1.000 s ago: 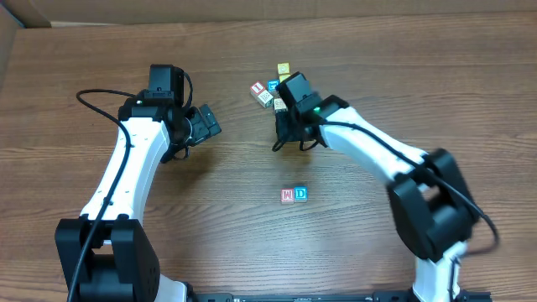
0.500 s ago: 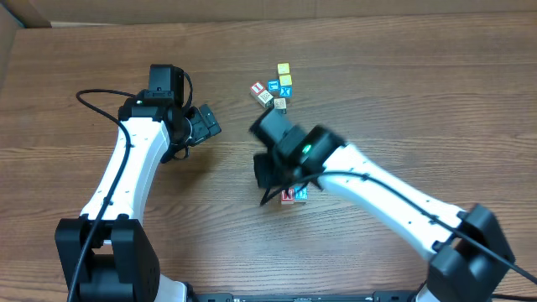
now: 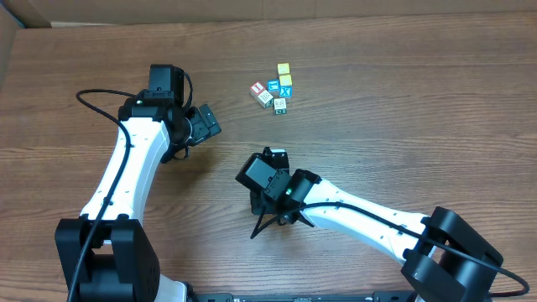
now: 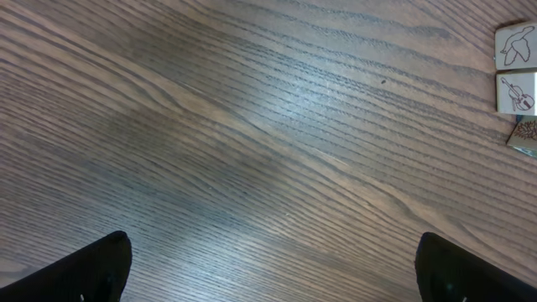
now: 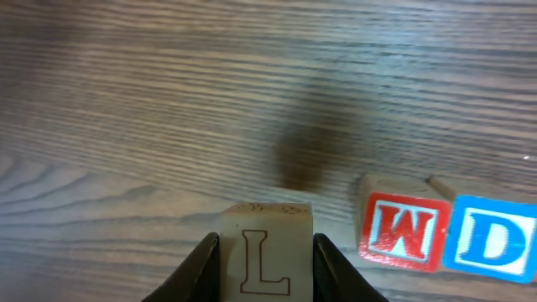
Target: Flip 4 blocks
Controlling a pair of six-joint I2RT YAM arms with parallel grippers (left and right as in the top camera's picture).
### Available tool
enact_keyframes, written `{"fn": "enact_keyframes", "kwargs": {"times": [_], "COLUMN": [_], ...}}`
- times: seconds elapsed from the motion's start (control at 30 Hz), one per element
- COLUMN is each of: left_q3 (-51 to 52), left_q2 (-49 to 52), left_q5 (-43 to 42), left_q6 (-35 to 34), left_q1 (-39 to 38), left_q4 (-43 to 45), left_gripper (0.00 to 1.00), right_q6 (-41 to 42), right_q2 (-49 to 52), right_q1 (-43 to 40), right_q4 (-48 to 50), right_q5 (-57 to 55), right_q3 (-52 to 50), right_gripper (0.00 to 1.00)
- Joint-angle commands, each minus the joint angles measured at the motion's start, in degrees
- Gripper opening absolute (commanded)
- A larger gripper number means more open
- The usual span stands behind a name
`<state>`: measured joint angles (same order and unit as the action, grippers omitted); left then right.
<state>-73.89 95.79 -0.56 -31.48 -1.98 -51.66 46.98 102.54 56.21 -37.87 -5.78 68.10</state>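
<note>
Near the centre of the wood-grained bench (image 3: 403,126), our right gripper (image 5: 267,281) has its fingers (image 5: 205,267) closed narrowly on the flat sides of the pale, square-edged L block (image 5: 267,252). We judge this grip lets it turn the cube and set it by the red-painted W block (image 5: 404,231) and blue D block (image 5: 493,239), which sit touching at its 3 o'clock. Our left gripper (image 4: 268,277) hovers at 10 o'clock, wide and empty, out of the way, while the spare cubes (image 3: 273,88) cluster at 12 o'clock.

A cream block (image 5: 267,252) bears a red-outlined L, a red-bordered block (image 5: 404,232) a red W, a blue-bordered block (image 5: 495,242) a blue D.
</note>
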Motion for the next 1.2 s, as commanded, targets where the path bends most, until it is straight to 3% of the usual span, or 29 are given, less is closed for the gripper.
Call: {"fn": "enact_keyframes", "kwargs": {"times": [0.0,0.47,0.77,0.9,0.97,1.07,1.17], "left_q3": [-0.4,-0.4,-0.4,-0.4,-0.4,-0.4,-0.4], "left_q2": [-0.2,-0.2,-0.2,-0.2,-0.2,-0.2,-0.2], "left_q5": [1.0,1.0,1.0,1.0,1.0,1.0,1.0], "left_q6": [0.7,0.7,0.7,0.7,0.7,0.7,0.7], "left_q1": [0.1,0.1,0.1,0.1,0.1,0.1,0.1], "left_q4": [0.0,0.0,0.0,0.0,0.0,0.0,0.0], "left_gripper": [1.00,1.00,1.00,1.00,1.00,1.00,1.00], "right_q6": [1.0,1.0,1.0,-1.4,-2.4,-2.4,-2.4], "right_q2": [-0.3,1.3,1.3,1.3,1.3,1.3,1.4], "right_q1": [0.0,0.1,0.1,0.1,0.1,0.1,0.3], "right_q4": [1.1,1.8,2.6,5.4,7.7,10.7,12.1], "right_q5": [-2.6,-2.3,-2.1,-2.2,-2.0,0.1,1.4], "right_q3": [-0.2,-0.2,-0.3,-0.2,-0.2,-0.2,-0.3], "right_gripper": [0.31,0.34,0.63,0.62,0.51,0.20,0.06]}}
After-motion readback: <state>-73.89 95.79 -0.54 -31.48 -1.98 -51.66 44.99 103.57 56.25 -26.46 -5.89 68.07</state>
